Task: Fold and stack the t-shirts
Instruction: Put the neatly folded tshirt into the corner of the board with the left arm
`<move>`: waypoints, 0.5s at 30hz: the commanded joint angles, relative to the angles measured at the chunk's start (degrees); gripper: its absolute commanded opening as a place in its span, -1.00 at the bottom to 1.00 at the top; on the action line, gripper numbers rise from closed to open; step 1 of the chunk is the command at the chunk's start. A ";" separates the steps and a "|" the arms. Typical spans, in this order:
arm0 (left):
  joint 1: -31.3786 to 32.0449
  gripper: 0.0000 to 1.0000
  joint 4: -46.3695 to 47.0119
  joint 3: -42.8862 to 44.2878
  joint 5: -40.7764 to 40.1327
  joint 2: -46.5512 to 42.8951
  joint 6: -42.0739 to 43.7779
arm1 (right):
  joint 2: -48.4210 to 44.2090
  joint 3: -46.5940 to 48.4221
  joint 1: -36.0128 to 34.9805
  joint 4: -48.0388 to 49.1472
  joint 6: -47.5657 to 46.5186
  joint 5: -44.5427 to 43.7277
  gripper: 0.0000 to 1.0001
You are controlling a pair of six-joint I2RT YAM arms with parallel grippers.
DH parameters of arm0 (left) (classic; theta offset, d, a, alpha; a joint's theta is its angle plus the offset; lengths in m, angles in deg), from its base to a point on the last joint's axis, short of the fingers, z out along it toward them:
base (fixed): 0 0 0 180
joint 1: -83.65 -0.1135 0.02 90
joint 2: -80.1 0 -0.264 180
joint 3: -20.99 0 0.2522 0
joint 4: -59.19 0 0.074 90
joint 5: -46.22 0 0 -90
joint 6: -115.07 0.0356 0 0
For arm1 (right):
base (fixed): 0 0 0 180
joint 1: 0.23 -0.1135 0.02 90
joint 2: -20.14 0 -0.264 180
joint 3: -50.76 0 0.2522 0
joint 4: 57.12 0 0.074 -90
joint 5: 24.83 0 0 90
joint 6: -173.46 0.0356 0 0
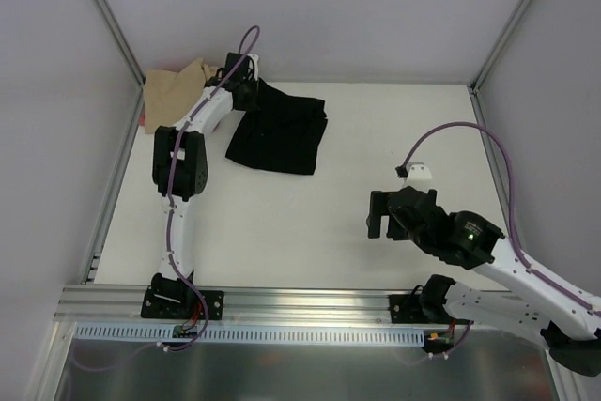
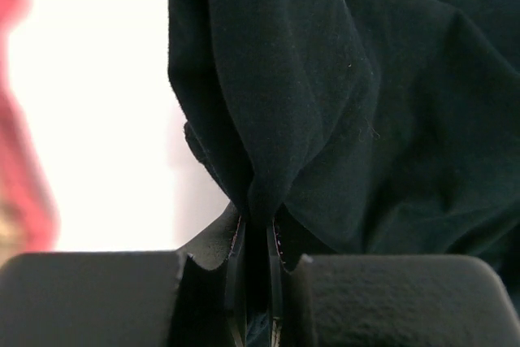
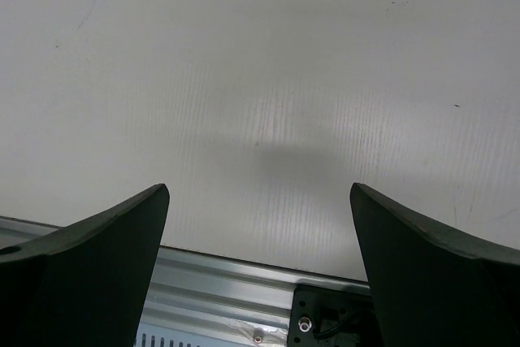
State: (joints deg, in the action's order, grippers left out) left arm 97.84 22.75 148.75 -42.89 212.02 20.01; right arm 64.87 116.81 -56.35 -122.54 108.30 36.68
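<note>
Left hand (image 2: 256,270) clamped on black t-shirt (image 1: 279,131).
Shirt trails near-right from my grip; right hand (image 3: 258,194) stands apart, well away.

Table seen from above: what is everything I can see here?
black shirt: one, black, far side, left of middle, one corner lifted
tan shirt: one, tan, crumpled in far left corner
red shirt: one, pink-red, sliver beside tan shirt
table: one, white, under everything
rail: one, silver, near edge
left arm: one, white and black, reaching far left
right arm: one, white and black, near right
left gripper: one, black, shut on black shirt
right gripper: one, black, open, empty, over bare table
</note>
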 commanded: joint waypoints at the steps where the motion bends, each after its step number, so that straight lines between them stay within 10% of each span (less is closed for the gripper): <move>1: -3.56 -1.00 -2.73 5.97 -3.17 0.00 4.35 | -0.61 -1.31 0.39 -0.82 -0.32 -2.18 0.99; 15: -5.93 -1.00 -1.14 15.99 -9.41 2.38 17.28 | 2.99 -4.57 1.98 0.42 -0.58 -0.95 0.99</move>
State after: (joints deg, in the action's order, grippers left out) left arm 91.57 20.15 161.07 -49.23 214.86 32.58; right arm 67.91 112.18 -54.90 -122.47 108.21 36.92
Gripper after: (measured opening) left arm 0.059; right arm 0.993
